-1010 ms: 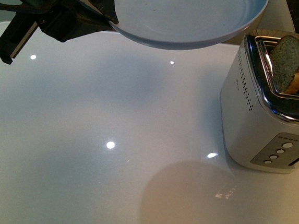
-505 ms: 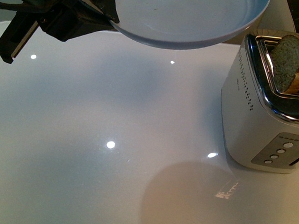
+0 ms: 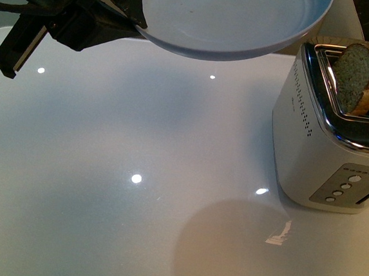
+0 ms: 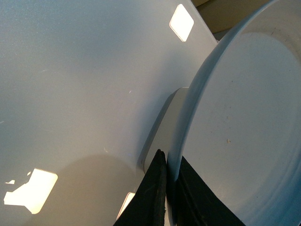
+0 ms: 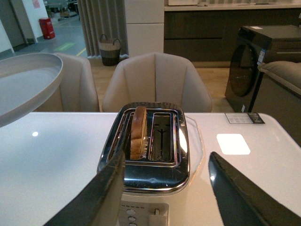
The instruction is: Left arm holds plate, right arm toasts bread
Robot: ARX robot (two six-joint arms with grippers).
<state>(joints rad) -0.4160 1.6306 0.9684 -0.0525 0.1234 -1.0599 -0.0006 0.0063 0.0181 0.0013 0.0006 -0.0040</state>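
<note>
Left claw stays clamped on the plate rim, right claw spread, bread unmoved in toaster.

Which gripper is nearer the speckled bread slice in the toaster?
Right. The right gripper hangs open just before the speckled bread slice; the left gripper clamps the round pale blue plate, off beside the silver toaster.

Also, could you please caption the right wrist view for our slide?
Open right gripper faces toaster, bread upright in one slot, plate raised nearby.
</note>
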